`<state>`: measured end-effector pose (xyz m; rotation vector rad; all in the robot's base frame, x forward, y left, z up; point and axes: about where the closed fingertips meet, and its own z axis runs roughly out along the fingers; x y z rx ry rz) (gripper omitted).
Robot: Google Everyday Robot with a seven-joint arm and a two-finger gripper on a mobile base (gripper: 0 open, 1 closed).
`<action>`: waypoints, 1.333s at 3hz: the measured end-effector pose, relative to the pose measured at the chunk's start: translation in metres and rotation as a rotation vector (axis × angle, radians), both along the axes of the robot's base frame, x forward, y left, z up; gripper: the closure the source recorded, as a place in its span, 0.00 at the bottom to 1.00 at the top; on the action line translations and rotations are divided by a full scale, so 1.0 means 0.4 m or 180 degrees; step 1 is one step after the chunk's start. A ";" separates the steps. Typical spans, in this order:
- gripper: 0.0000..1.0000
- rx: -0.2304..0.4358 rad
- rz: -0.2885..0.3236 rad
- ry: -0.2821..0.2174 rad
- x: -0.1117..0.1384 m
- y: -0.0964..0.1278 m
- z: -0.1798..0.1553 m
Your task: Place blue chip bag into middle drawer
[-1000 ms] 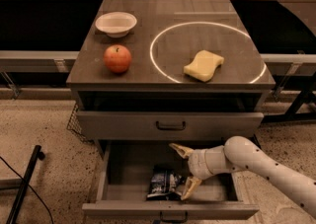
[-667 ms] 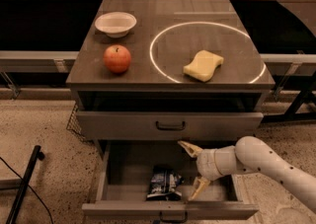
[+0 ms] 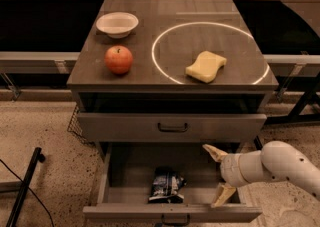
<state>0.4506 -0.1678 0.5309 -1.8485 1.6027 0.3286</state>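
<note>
Nearest the camera, the drawer [image 3: 120,212] stands pulled well out, and the bag [image 3: 166,186] lies crumpled on its floor close behind the low front panel. The hand [image 3: 218,173] is inside the drawer's open space near its side wall. The bag lies off to one side of it, toward the drawer's middle, clear of both fingers [image 3: 215,152]. The fingers are spread wide, one pointing up and back and the other down toward the front panel, with nothing between them. By the look of it the placing itself is done, since the bag rests on the drawer floor with no grip on it, so the step in hand is getting the arm out. That calls for lifting the hand up and away from the bag, minding the front panel below it and the shut upper drawer [image 3: 125,126] just above and behind it. Farther back than the hand, on the bench [image 3: 150,16], sit an apple [image 3: 118,59], a sponge [image 3: 206,66] and a bowl [image 3: 117,23], none of them part of this job.
</note>
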 end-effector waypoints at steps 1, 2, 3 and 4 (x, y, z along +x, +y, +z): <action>0.00 -0.0031 -0.0137 0.0031 -0.031 -0.075 0.018; 0.00 0.0131 -0.0035 0.0001 -0.058 -0.122 0.041; 0.00 0.0599 0.0165 -0.0191 -0.093 -0.155 0.085; 0.00 0.0670 0.0352 -0.0295 -0.112 -0.159 0.090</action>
